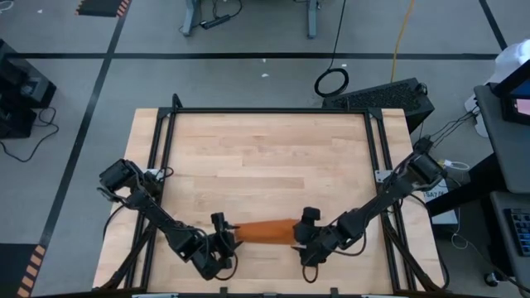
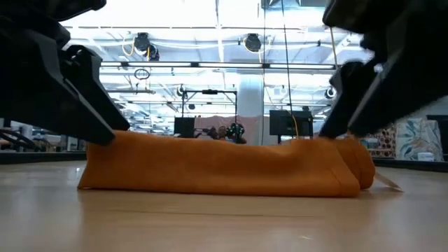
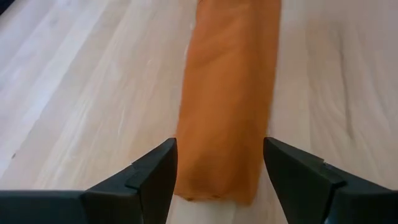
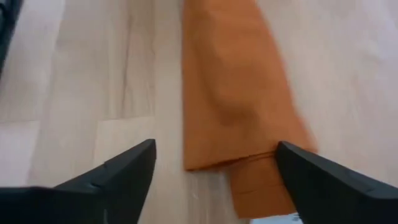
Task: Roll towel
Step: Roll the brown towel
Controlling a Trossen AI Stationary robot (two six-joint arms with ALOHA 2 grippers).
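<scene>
The burnt-orange towel [image 1: 265, 233] lies on the wooden table as a long narrow bundle, running left to right near the near edge. It also shows in the low view [image 2: 217, 168]. Its right end shows layered folds [image 4: 261, 186] and a small white tag [image 2: 387, 183]. My left gripper [image 3: 217, 162] is open, one finger on each side of the towel's left end [image 3: 214, 180]. My right gripper [image 4: 214, 162] is open, its fingers astride the towel's right end. My left gripper touches nothing that I can see. My right gripper comes at the towel's right end slanting down and along its length. One finger [image 4: 311, 180] overlaps the folded edge [image 4: 298, 146] in its wrist view. I cannot tell whether it touches the cloth.
Bare wooden tabletop [image 1: 265, 157] stretches behind the towel toward the far edge. A black frame [image 1: 269, 111] borders the table's far side and both lateral sides. The table's near edge lies close in front of both grippers.
</scene>
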